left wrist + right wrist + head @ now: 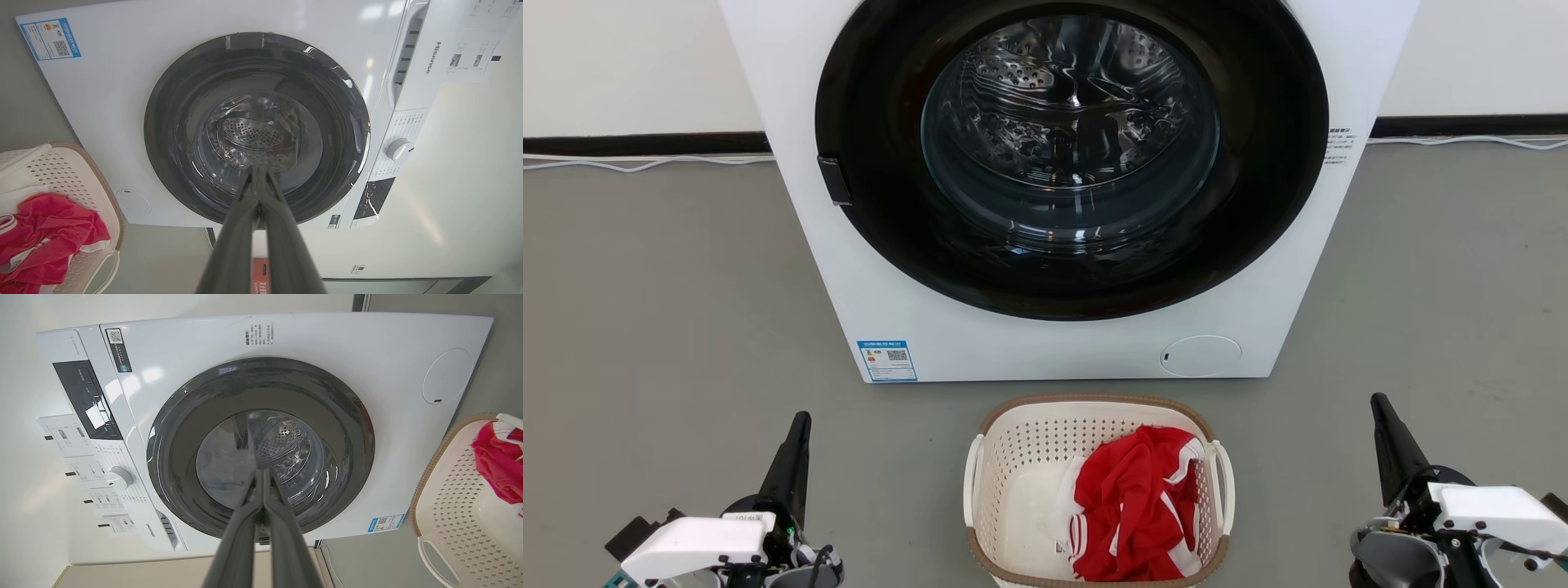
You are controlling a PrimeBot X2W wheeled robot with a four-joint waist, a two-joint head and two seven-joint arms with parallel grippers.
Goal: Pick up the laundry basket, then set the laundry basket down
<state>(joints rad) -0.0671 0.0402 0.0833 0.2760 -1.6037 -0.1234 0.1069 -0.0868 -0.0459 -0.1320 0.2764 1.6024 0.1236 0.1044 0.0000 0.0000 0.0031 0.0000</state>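
The laundry basket (1025, 457) stands on the grey floor (670, 310) between the two grippers. It is to the right of the left gripper (802, 420) and to the left of the right gripper (1379, 402), well apart from both. Each gripper has its two dark fingers pressed together and points toward the white washer (1013, 343) ahead. A red and white garment (1135, 498) lies in the laundry basket, on the side nearer the right gripper.

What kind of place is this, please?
Probably a laundry area: a front-loading washing machine stands on a grey floor, with a laundry basket holding red clothing before it.
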